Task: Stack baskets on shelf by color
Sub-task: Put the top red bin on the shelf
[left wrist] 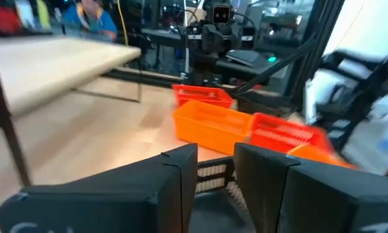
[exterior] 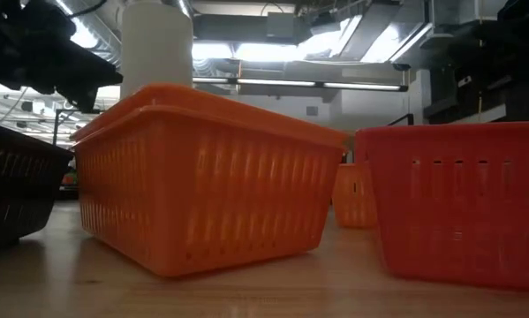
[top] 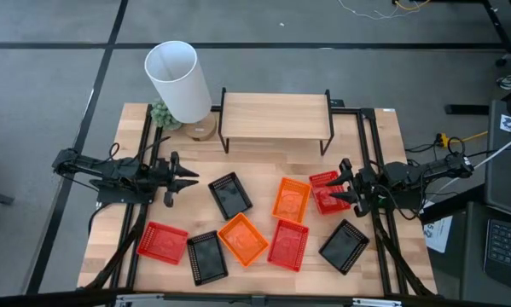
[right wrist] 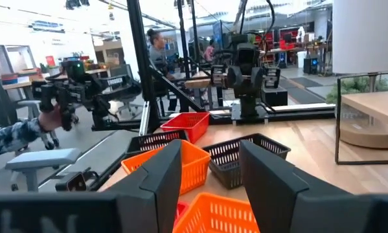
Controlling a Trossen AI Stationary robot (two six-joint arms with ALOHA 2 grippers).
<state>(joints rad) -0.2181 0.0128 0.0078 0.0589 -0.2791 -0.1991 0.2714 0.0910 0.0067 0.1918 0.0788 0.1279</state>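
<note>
Baskets lie scattered on the near half of the table. In the high view they are black (top: 229, 194), orange (top: 291, 199), red (top: 326, 192), orange (top: 242, 239), red (top: 287, 244), black (top: 344, 246), black (top: 206, 257) and red (top: 162, 243). The wooden shelf (top: 276, 119) stands bare at the far edge. My left gripper (top: 194, 179) is open, level, just left of the far black basket. That basket's mesh (left wrist: 213, 173) shows between the fingers in the left wrist view. My right gripper (top: 340, 183) is open over the right end of the far red basket.
A tall white cylinder (top: 178, 81) and a small plant (top: 163, 113) stand left of the shelf. Black frame rails (top: 366, 153) run along both table sides. In the low view an orange basket (exterior: 202, 194) and a red one (exterior: 458, 203) fill the foreground. People are in the room beyond.
</note>
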